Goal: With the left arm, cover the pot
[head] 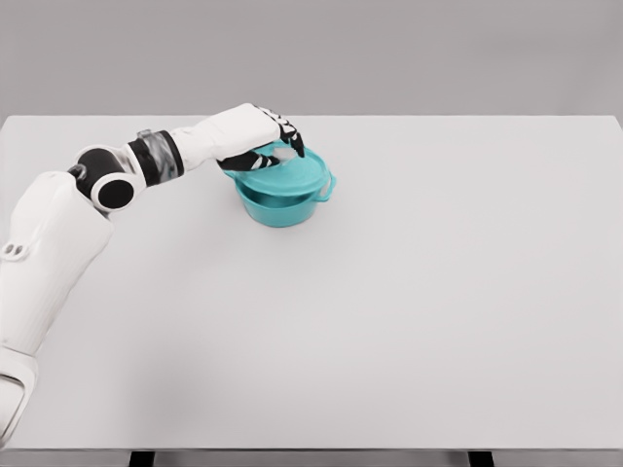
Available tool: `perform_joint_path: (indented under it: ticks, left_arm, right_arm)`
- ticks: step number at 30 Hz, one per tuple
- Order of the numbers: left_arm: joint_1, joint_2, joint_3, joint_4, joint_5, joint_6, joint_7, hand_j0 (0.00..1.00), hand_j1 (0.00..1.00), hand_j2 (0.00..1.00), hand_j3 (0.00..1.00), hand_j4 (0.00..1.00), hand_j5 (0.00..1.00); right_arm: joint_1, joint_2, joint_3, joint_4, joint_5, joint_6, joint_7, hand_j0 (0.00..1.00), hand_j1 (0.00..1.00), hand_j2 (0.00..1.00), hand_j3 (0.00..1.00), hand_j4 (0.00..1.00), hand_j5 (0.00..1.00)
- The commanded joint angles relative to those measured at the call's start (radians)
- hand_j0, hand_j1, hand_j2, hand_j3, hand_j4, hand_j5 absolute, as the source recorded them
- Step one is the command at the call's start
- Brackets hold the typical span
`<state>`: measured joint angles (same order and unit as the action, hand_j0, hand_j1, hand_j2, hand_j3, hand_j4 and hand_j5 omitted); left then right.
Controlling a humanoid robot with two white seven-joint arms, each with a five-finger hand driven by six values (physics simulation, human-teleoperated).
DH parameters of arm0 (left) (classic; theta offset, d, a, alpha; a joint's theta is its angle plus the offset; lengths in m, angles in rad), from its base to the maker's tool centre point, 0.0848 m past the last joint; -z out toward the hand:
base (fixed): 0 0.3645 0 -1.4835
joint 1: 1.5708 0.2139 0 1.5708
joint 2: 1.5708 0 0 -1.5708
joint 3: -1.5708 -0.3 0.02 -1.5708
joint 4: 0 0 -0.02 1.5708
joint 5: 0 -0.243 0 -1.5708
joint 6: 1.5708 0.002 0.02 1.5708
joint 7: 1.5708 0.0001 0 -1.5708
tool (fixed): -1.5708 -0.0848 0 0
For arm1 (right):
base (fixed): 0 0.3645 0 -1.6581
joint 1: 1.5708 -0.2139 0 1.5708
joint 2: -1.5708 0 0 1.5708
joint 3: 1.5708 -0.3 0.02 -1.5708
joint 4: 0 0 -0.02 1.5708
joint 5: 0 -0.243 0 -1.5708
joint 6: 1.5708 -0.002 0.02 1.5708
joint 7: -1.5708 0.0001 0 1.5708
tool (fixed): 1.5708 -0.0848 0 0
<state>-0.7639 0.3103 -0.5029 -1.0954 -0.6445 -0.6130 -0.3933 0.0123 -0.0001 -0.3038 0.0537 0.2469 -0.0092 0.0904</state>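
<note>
The teal pot (282, 199) sat on the white table (409, 321), up toward the far edge and a bit left of centre. The matching teal lid (282, 173) was on top of it but tilted, left side riding higher, and you could see a dark gap under the near edge, so it wasn't seated flat on the rim. One small handle stuck out on the pot's right side.

The left hand (265, 136) was right over the lid, palm down, dark fingertips (290, 139) curled around the pale knob (284, 153) in a pinch-type grip. The forearm ran back down-left from the wrist, past a grey-and-black cuff, to a round black elbow joint (115, 192). From there the chunky white upper arm dropped to the lower left corner and got cut off by the frame edge.

The hand covered the back-left part of the lid, so most of the knob was hidden. I couldn't see inside the pot at all with the lid in the way. The thumb was hard to make out too.
</note>
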Motion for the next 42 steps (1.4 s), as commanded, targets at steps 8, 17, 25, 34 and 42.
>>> perform_joint_path:
  ticks: [8, 17, 25, 34, 42]
  left_arm:
    - [-0.005, 0.0, 0.001, 0.019, 0.006, 0.002, 0.001, 0.69, 0.69, 0.69, 0.69, 0.69, 0.69]
    - [-0.008, -0.002, 0.001, 0.022, 0.003, 0.002, 0.001, 0.78, 0.78, 0.78, 0.78, 0.78, 0.78]
    - [-0.015, -0.02, 0.001, 0.049, -0.009, 0.002, 0.001, 0.85, 0.85, 0.85, 0.85, 0.85, 0.85]
    - [-0.018, -0.019, 0.003, 0.054, -0.009, 0.002, 0.001, 0.9, 0.9, 0.9, 0.9, 0.9, 0.9]
    - [-0.023, -0.019, 0.003, 0.063, -0.009, 0.002, 0.001, 0.95, 0.95, 0.95, 0.95, 0.95, 0.95]
  right_arm:
    - [0.0, 0.0, 0.0, 0.0, 0.0, 0.0, 0.0, 1.0, 1.0, 1.0, 1.0, 1.0, 1.0]
    - [0.0, 0.0, 0.0, 0.0, 0.0, 0.0, 0.0, 1.0, 1.0, 1.0, 1.0, 1.0, 1.0]
    - [0.0, 0.0, 0.0, 0.0, 0.0, 0.0, 0.0, 1.0, 1.0, 1.0, 1.0, 1.0, 1.0]
    - [0.0, 0.0, 0.0, 0.0, 0.0, 0.0, 0.0, 1.0, 1.0, 1.0, 1.0, 1.0, 1.0]
    - [0.0, 0.0, 0.0, 0.001, 0.0, 0.0, 0.0, 1.0, 1.0, 1.0, 1.0, 1.0, 1.0]
